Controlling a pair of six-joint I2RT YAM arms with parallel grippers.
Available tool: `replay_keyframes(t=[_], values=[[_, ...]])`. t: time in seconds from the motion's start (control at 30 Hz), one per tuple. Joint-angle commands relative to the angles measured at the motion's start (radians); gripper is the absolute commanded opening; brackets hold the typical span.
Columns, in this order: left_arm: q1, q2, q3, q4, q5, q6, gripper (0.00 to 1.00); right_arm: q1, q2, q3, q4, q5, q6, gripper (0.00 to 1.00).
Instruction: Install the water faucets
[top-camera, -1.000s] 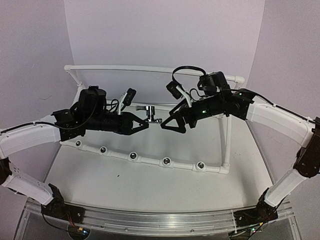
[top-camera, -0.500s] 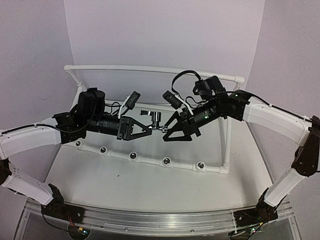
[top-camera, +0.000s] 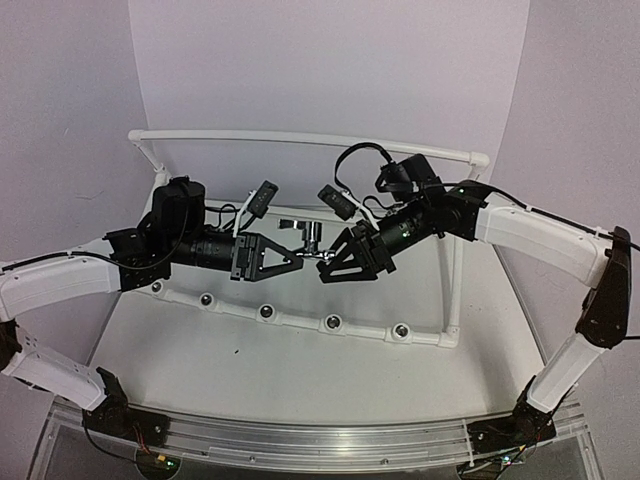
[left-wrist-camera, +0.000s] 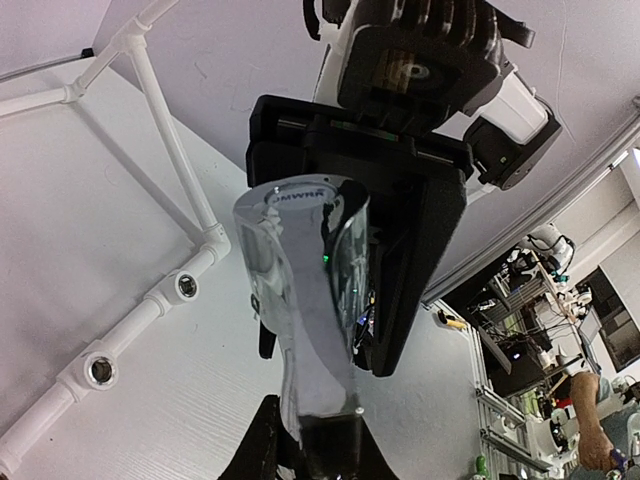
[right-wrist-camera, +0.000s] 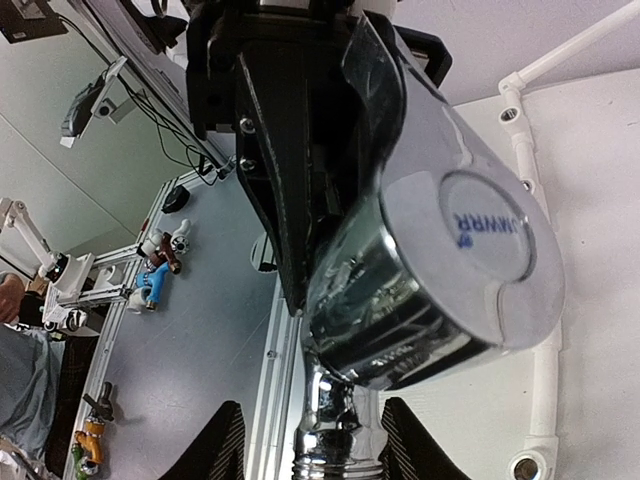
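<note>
You have the faucet (top-camera: 312, 240) clamped in your left gripper (top-camera: 293, 259) at frame centre, its stem running rightward between the jaws of your right gripper (top-camera: 327, 266), whose grip I cannot tell.

The right gripper (top-camera: 328, 262) is advancing onto the chrome faucet (top-camera: 312, 240), jaws narrowing around its stem; the left gripper (top-camera: 297, 258) is holding it still.

Shiny tap (right-wrist-camera: 430, 250) close up, blue letters on round cap; black left gripper (right-wrist-camera: 280, 150) behind; fingers of right gripper (right-wrist-camera: 320, 440) beside threaded stem; white pipe (right-wrist-camera: 545, 390) at right
</note>
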Motion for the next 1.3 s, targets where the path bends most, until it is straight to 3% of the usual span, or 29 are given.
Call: replay_keyframes(t=[0.0, 0.2, 0.43, 0.5, 0.53, 0.6, 0.63, 0.7, 0.77, 1.27], values=[[-0.003, -0.041, -0.003, 0.080, 0.021, 0.010, 0.00, -0.017, -0.002, 0.059, 0.007, -0.012, 0.014, 0.44], [-0.004, -0.041, -0.004, 0.084, 0.020, 0.011, 0.00, -0.030, 0.011, 0.082, 0.011, -0.024, 0.027, 0.36], [-0.004, -0.048, -0.003, 0.086, -0.008, 0.011, 0.02, -0.031, 0.018, 0.066, 0.009, -0.050, 0.025, 0.07], [-0.004, -0.051, -0.004, 0.084, -0.018, 0.010, 0.04, -0.031, 0.018, 0.065, 0.009, -0.055, 0.026, 0.02], [-0.004, -0.052, -0.003, 0.082, -0.022, 0.009, 0.08, -0.031, 0.018, 0.066, 0.009, -0.060, 0.028, 0.00], [-0.004, -0.047, 0.006, 0.068, -0.032, 0.003, 0.28, -0.031, 0.017, 0.065, 0.009, -0.066, 0.027, 0.00], [-0.004, -0.040, 0.016, 0.054, -0.035, 0.001, 0.44, -0.031, 0.017, 0.065, 0.009, -0.067, 0.026, 0.00], [-0.003, -0.024, 0.035, 0.037, -0.031, -0.004, 0.56, -0.031, 0.018, 0.066, 0.009, -0.073, 0.024, 0.00], [-0.004, -0.007, 0.048, 0.033, -0.018, -0.011, 0.62, -0.031, 0.020, 0.062, 0.008, -0.084, 0.022, 0.00], [-0.013, 0.089, 0.117, 0.089, 0.074, -0.043, 0.47, -0.031, 0.040, 0.058, 0.009, -0.124, 0.022, 0.00]])
